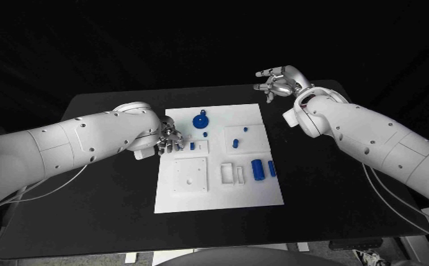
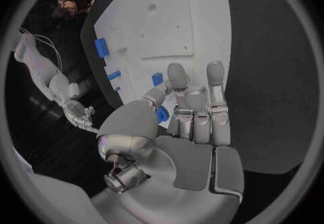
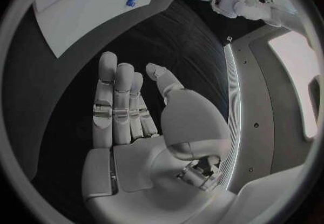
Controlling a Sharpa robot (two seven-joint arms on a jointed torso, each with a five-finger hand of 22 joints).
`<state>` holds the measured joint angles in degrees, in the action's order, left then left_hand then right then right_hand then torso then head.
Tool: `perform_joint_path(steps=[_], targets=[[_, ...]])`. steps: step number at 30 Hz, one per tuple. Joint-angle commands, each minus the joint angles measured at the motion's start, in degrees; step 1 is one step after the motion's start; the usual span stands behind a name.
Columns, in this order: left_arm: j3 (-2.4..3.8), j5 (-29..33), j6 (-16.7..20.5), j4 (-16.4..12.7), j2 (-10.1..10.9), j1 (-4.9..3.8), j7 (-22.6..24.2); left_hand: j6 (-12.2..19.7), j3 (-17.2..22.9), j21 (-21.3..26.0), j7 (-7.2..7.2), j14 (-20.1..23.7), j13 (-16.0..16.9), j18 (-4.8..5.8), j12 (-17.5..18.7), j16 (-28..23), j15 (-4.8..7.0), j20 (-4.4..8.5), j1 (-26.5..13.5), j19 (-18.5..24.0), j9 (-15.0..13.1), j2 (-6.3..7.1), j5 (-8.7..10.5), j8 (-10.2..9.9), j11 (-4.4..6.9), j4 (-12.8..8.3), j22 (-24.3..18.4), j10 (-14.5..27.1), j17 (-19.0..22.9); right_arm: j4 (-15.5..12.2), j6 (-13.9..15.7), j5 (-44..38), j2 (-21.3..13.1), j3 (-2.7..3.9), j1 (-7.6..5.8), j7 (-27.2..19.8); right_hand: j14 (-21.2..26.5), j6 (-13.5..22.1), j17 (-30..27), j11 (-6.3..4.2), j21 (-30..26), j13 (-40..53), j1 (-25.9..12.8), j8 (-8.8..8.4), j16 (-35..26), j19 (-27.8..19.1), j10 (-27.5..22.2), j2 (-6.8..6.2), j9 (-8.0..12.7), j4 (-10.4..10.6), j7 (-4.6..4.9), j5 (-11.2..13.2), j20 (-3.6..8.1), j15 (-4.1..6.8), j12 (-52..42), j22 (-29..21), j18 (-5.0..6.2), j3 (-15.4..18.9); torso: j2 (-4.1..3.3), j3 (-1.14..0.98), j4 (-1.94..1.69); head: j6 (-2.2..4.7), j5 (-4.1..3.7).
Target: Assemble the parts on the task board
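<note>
Left hand (image 1: pixel 169 139) pinches a blue part (image 2: pixel 162 114) over the task board (image 1: pixel 217 193); right hand (image 1: pixel 279 82) spread, holding nothing

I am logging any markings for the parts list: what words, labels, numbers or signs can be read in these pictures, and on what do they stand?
None can be read.
The task board is plain white, with no print showing.
The blue parts carry no legible marks.
The left hand and right hand show no label.

white board (image 1: pixel 217 182) lies flat mid-table; blue parts (image 1: pixel 258 168) scattered on it, a round one (image 1: pixel 200 120) near its far edge.
</note>
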<state>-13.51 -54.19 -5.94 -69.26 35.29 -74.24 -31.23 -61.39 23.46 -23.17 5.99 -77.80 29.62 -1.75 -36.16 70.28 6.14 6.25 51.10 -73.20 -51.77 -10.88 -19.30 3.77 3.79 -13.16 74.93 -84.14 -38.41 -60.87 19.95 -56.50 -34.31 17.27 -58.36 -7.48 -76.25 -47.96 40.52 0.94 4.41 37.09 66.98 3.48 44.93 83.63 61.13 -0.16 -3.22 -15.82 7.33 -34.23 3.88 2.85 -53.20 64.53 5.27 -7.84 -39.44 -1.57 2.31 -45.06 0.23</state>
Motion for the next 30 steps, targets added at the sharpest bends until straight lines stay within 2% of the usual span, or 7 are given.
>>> perform_joint_path(steps=[1,16,25,30], targets=[[-0.07,-1.03,-0.48,-0.14,-0.10,0.20,-0.03,-12.31,0.33,-0.28,-7.32,-0.57,0.05,-0.52,-0.12,0.05,-0.01,-0.14,0.10,-0.14,-0.10,-0.51,-0.40,0.22,0.46,-0.17,1.10,-2.00,-0.13,0.03,-0.66,-0.31,0.09,0.04,0.01,-0.30,0.04,-0.05,0.04,-0.03,0.24,-0.06,-0.02,-0.33,-0.25,-0.40,-0.03,-0.57,0.06,-0.04,0.39,-0.27,0.10,0.10,0.27,0.09,0.29,-0.35,0.03,-0.03,0.05,-0.02,0.10],[-0.01,-1.47,0.41,-0.10,0.08,0.29,0.25,-12.55,0.64,-0.42,-7.41,-0.83,-0.02,-0.60,-0.17,-0.05,0.04,-0.12,-0.13,-0.21,-0.72,-0.61,-1.21,0.32,0.54,-0.36,1.08,-2.10,-0.49,0.13,-0.74,-0.31,0.15,0.04,0.04,-0.30,0.04,-0.05,0.04,-0.03,0.24,-0.06,-0.02,-0.33,-0.25,-0.40,-0.03,-0.57,0.06,-0.04,0.39,-0.27,0.10,0.10,0.27,0.09,0.29,-0.35,-0.02,0.08,0.10,-0.02,0.10],[0.20,-1.07,-0.25,0.12,0.09,0.28,0.86,-12.62,0.88,-0.42,-7.46,-0.96,-0.09,-0.57,-0.19,-0.15,0.06,-0.09,-0.36,-0.22,-1.26,-0.69,-1.69,0.34,0.57,-0.53,1.08,-2.11,-0.73,0.24,-0.80,-0.31,0.19,0.04,0.09,-0.32,0.04,-0.02,0.04,-0.04,0.23,-0.06,0.01,-0.32,-0.26,-0.42,-0.03,-0.62,0.06,-0.08,0.39,-0.25,0.11,0.10,0.28,0.19,0.30,-0.60,0.00,0.03,-0.04,-0.10,0.03],[0.48,-0.43,-0.87,0.29,0.13,0.21,1.03,-12.65,0.96,-0.42,-7.47,-0.95,-0.12,-0.54,-0.20,-0.23,0.05,-0.07,-0.44,-0.23,-1.53,-0.73,-1.74,0.37,0.58,-0.62,1.08,-2.11,-0.75,0.30,-0.86,-0.32,0.26,0.04,0.11,-0.31,0.04,-0.02,0.04,-0.04,0.23,-0.06,0.01,-0.32,-0.26,-0.42,-0.03,-0.62,0.06,-0.08,0.39,-0.25,0.11,0.10,0.28,0.19,0.30,-0.60,0.03,0.01,0.05,-0.10,0.12]])
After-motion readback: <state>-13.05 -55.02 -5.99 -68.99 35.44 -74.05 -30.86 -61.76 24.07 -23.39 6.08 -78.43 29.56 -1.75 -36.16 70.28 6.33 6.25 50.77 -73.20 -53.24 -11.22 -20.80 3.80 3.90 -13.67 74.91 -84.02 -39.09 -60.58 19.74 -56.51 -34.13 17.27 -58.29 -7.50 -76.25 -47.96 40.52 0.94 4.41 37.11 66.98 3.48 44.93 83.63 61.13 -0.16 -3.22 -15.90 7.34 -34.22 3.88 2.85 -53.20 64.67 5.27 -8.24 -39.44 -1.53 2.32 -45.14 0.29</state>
